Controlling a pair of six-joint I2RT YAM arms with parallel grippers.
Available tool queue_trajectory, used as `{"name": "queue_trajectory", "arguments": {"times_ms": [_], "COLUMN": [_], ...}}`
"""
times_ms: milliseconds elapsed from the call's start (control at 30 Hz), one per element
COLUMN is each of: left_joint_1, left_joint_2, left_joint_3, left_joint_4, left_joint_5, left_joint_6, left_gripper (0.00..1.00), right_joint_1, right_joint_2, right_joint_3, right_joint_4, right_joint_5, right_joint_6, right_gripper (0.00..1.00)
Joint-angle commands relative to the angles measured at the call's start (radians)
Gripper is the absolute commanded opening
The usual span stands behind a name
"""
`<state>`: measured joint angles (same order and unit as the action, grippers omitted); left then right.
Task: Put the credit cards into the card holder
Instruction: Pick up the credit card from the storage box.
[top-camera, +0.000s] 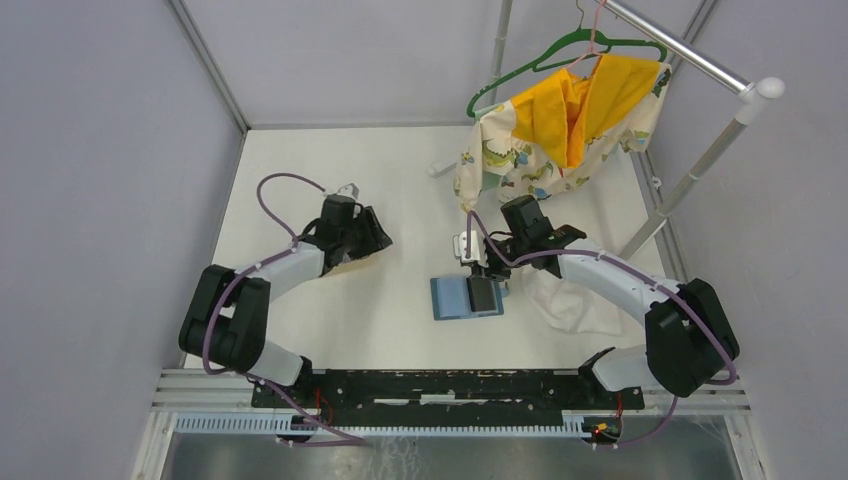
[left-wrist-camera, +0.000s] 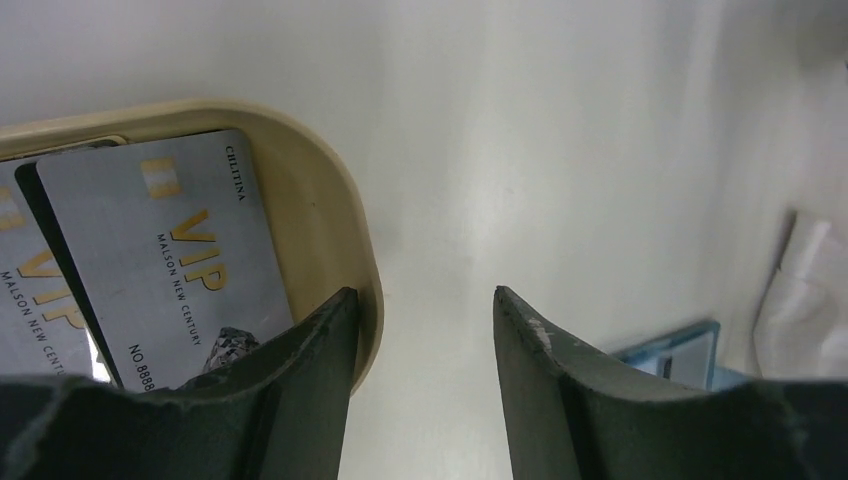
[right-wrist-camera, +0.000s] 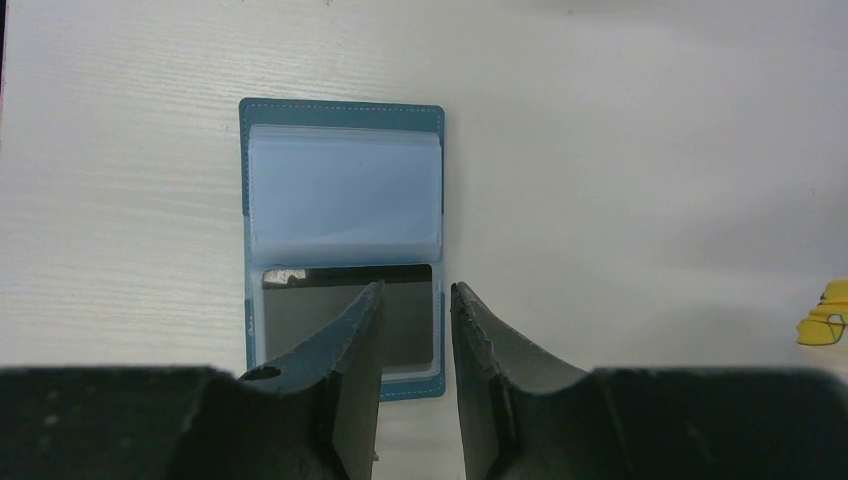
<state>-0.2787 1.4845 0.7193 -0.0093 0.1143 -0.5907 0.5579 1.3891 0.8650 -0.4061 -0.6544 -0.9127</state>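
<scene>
The card holder (right-wrist-camera: 340, 108) lies open and flat on the counter (right-wrist-camera: 640, 150), in front of the right arm. One dark card (right-wrist-camera: 310, 310) sits on its near half, under or on the clear pocket there (I cannot tell which). The other clear pocket looks bare.

The right pincer (right-wrist-camera: 416, 290) hangs right over that dark card. Its two fingers are a little way apart, and nothing shows between them. They do not touch the card.

More cards wait in the tan tray (left-wrist-camera: 330, 200) on the left side. They are grey cards (left-wrist-camera: 170, 250) with gold letters, and a black one peeks out between them. The left pincer (left-wrist-camera: 422, 300) is wide apart and holds nothing. One finger is over the tray's rim and the other is over the bare counter.

So I think the job is in the middle: one card is at the card holder, and the rest are not in yet.

Next, the right pincer may need to nudge the dark card all the way in, if it is not in already. Then a pincer has to get a grey card out of the tray. That looks tricky, because the cards are thin and lie flat. A finger would have to slip under an edge, or push a card up against the rim, before closing on it.
</scene>
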Motion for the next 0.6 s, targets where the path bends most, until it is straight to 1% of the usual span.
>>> {"name": "queue_trajectory", "arguments": {"times_ms": [0, 133, 200, 300, 400, 533, 567], "left_joint_1": [-0.150, -0.273, -0.320, -0.371, -0.381, -0.381, -0.381], "left_joint_2": [0.008, 0.085, 0.150, 0.199, 0.181, 0.087, 0.057], "left_joint_3": [0.045, 0.100, 0.152, 0.214, 0.232, 0.220, 0.209], "left_joint_4": [0.088, 0.140, 0.157, 0.167, 0.167, 0.119, 0.108], "left_joint_5": [0.020, -0.021, -0.038, -0.053, -0.067, -0.107, -0.135], "left_joint_6": [-0.085, -0.148, -0.173, -0.180, -0.161, -0.080, -0.061], "left_gripper": [0.59, 0.59, 0.59, 0.60, 0.60, 0.60, 0.60], "right_joint_1": [-0.003, -0.007, -0.011, -0.019, -0.026, -0.030, -0.031], "right_joint_2": [0.005, 0.011, 0.015, 0.015, 0.010, 0.010, 0.011], "right_joint_3": [0.000, 0.000, 0.002, 0.002, 0.000, 0.000, 0.000], "right_joint_4": [0.007, 0.007, 0.005, 0.003, 0.003, 0.003, 0.003], "right_joint_5": [-0.023, -0.016, -0.016, -0.020, -0.028, -0.033, -0.034], "right_joint_6": [0.006, 0.006, 0.006, 0.008, 0.009, 0.009, 0.009], "right_gripper": [0.36, 0.36, 0.36, 0.36, 0.36, 0.36, 0.36]}}
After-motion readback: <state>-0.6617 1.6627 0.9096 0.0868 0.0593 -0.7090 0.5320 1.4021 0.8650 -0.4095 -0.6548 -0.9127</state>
